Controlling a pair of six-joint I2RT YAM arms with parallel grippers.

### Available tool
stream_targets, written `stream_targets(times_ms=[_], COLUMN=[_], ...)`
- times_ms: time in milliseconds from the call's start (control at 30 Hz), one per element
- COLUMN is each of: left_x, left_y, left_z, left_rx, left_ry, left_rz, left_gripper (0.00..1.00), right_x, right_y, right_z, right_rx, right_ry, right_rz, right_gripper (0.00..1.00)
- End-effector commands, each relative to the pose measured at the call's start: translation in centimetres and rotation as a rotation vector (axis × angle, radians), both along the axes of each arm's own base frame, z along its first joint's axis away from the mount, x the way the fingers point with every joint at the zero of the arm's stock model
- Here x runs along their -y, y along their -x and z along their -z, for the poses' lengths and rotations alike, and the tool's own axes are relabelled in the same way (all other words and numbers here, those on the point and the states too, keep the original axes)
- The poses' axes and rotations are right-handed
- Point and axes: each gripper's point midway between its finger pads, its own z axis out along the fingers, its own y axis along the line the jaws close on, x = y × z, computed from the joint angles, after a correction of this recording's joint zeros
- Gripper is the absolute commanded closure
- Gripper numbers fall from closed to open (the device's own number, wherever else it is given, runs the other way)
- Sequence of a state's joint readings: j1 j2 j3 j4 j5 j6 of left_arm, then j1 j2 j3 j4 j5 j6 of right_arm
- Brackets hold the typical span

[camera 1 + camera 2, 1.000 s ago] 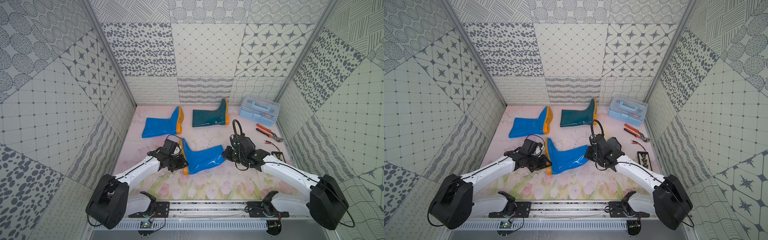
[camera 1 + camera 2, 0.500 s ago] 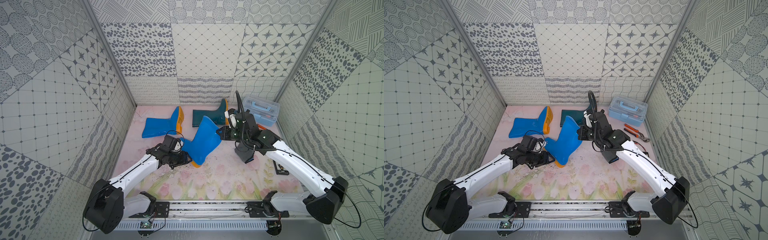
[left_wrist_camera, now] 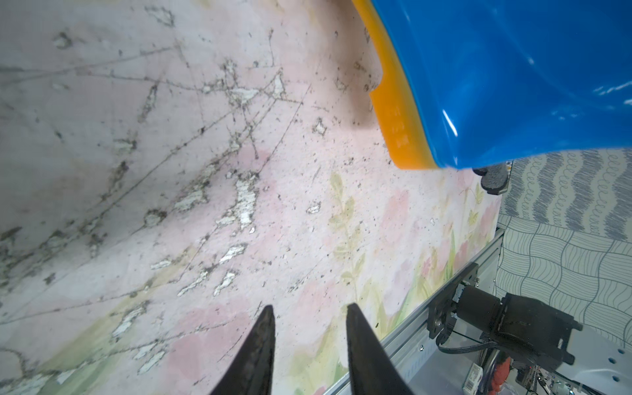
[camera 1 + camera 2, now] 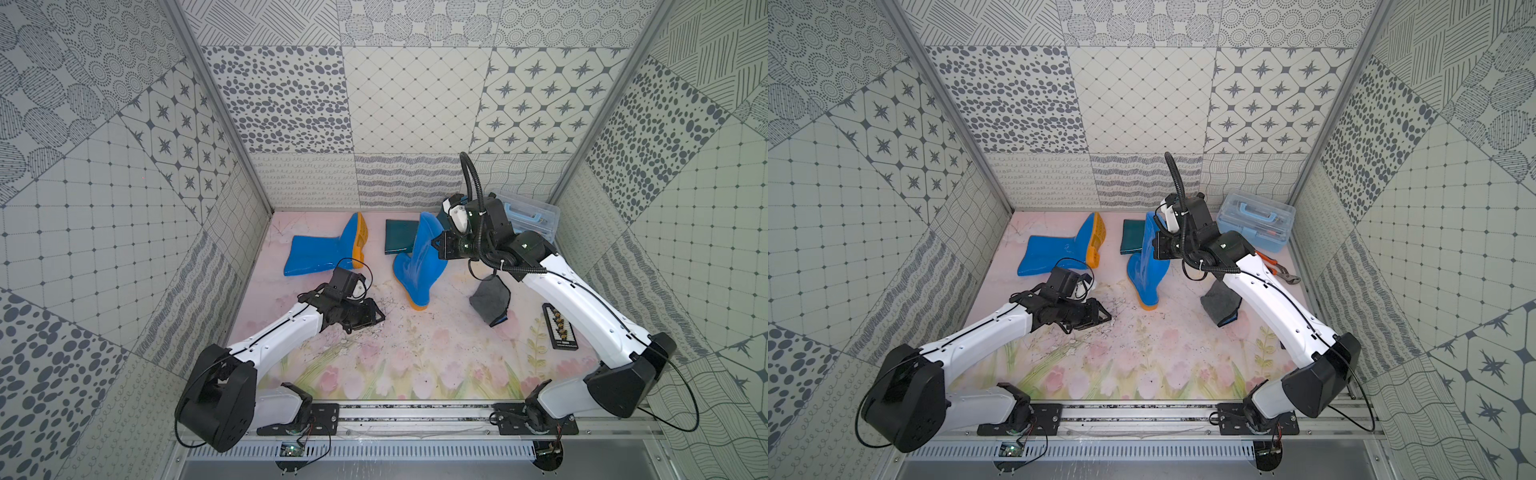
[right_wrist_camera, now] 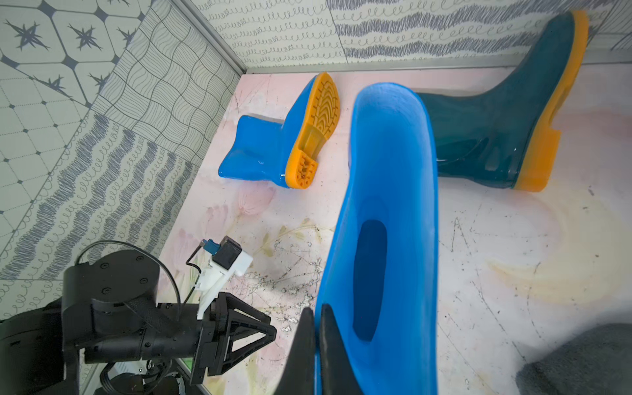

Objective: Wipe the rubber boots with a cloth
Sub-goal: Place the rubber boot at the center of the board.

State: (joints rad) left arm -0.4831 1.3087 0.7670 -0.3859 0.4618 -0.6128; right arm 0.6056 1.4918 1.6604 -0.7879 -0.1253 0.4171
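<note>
Blue rubber: one blue boot (image 4: 417, 266) stands tilted, sole on the bench (image 4: 415, 353), shaft rim pinched in the right tool (image 5: 317, 309); step in hand, by judgement: presenting the boot for wiping; the cloth (image 4: 490, 301) lies loose on the bench beneath the right arm, ungripped; the next move calls for the left tool (image 3: 310, 305), narrowly parted and empty, to collect it; the rim pinch shows in the right wrist view and both top views; the whole cloth only in both top views.
</note>
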Motion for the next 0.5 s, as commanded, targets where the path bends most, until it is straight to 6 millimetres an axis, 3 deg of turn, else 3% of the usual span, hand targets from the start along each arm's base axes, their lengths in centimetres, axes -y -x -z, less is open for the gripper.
stream_targets(times_ms=[0,200,467], left_x=[2.5,5.3,12.2], left_y=[-2.9,-5.4,-8.7], left_z=[-2.3,-3.6,-6.3], left_rx=[0.079,0.098,0.157], left_ry=[0.072,0.109,0.142], left_rz=[0.032,0.061,0.179], left_gripper=[0.64,0.64,0.66], right_x=[1.1,2.7,6.4], right_y=[-0.9,-1.1,-3.1], right_z=[-7.6,-10.4,-9.3], right_rx=[0.187,0.224,0.188], right_ry=[-0.055,-0.024,0.006], right_rz=[0.004,0.027,0.080], right_gripper=[1.00,1.00,1.00])
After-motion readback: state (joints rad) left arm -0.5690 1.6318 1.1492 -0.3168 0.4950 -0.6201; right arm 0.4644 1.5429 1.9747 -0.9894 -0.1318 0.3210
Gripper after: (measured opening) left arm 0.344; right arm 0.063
